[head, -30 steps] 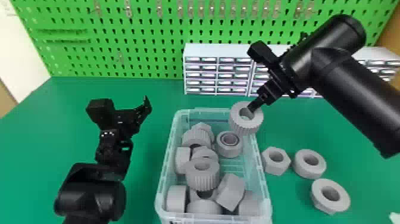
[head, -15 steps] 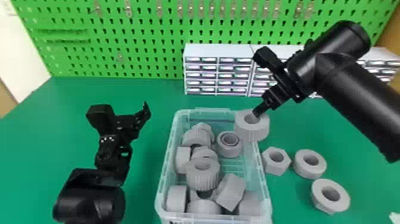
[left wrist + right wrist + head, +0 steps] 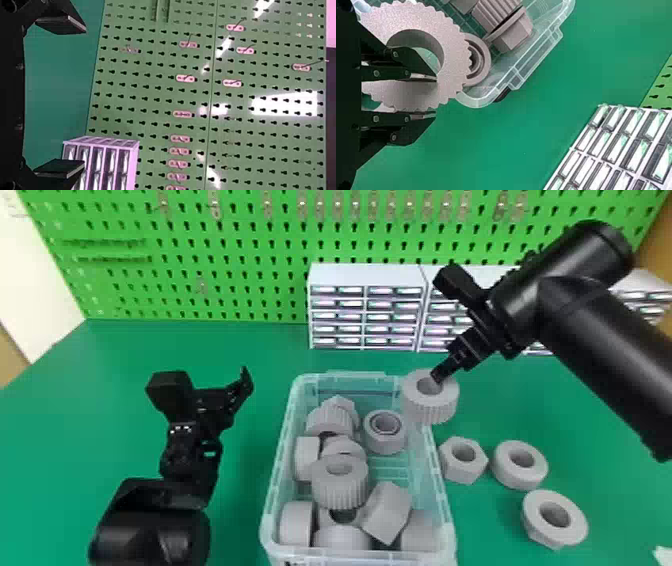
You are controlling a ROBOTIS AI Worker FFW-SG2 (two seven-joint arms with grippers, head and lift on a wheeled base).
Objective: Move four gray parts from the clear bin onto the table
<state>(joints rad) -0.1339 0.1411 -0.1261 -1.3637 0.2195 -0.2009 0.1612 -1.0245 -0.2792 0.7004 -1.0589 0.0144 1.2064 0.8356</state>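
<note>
We are holding a toothed gray ring (image 3: 430,412) aloft at the clear bin's far corner, about 1 o'clock from the middle of the bin (image 3: 281,455); in the head view it is overlapping the rim, and we cannot tell how high it is hanging. Our right pincer (image 3: 436,97) is clamping the ring's wall, with 1 finger passing through the hole and the other pressing along the toothed outside, so the fingers are standing apart only by that wall.

In the bin, more gray parts are lying heaped, among them a ribbed part (image 3: 340,492) near the middle and a round part (image 3: 385,446) at about 1 o'clock. On the table (image 3: 237,520), 3 gray parts are already resting outside: a hex nut (image 3: 462,474) and a plain ring (image 3: 520,480) at 3 o'clock from the bin, and a flanged nut (image 3: 575,527) nearer 4 o'clock.

We are judging this to be the carry of part number 4, the last. The next move is calling for bringing it fully past the rim toward 3 o'clock, lowering it beside the others without knocking the hex nut, then opening.

Our left pincer (image 3: 84,97) is waiting wide open and empty at 10 o'clock. Farther out, a drawer cabinet (image 3: 367,275) is standing at 12 o'clock before the green pegboard (image 3: 250,297).
</note>
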